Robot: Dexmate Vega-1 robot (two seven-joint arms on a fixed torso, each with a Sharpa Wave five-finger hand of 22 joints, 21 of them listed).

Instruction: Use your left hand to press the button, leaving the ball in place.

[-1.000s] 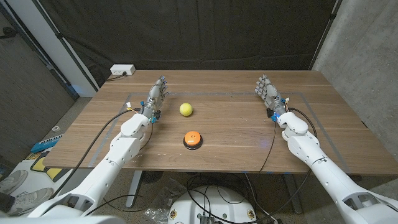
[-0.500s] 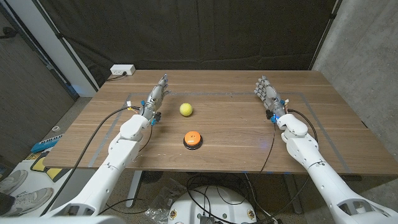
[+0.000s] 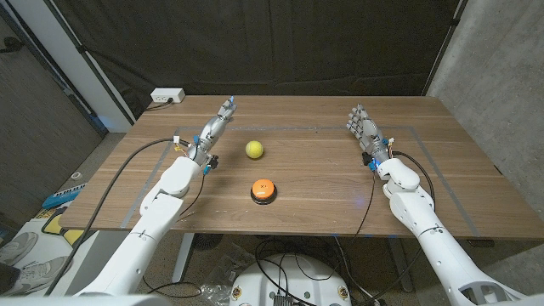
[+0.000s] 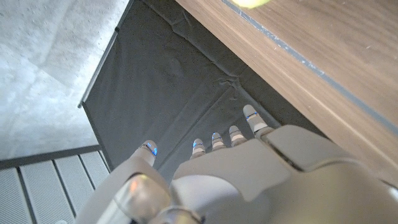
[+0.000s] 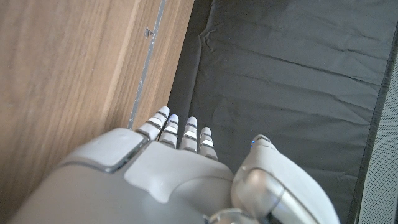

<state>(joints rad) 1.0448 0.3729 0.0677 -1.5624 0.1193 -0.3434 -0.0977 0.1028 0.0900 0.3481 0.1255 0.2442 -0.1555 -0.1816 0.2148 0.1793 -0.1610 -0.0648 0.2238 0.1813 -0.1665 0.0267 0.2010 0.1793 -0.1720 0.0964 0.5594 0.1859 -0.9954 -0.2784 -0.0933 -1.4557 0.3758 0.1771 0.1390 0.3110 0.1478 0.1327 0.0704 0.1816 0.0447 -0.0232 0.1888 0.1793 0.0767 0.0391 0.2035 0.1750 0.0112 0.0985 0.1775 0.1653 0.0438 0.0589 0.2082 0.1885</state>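
The round orange push button on its black base sits near the middle of the wooden table, closer to the robot's edge, and the yellow-green ball lies just beyond it, toward the far side, apart from the button and touched by nothing. Over the last second the left hand has stretched farther away from the robot toward the table's far left area, and its forearm has swung with it; it now reaches past the ball's level, off to the ball's left, holding nothing, its fingers extended and apart in the left wrist view, where a sliver of the ball shows at the table's edge of the picture. That drift carries the hand away from the button, not toward it, so the press has not begun; judged from here, the hand will need to come back toward the robot and inward, passing on the near side of the ball to avoid nudging it. The right hand stays parked at the far right, empty, fingers straight and slightly spread.
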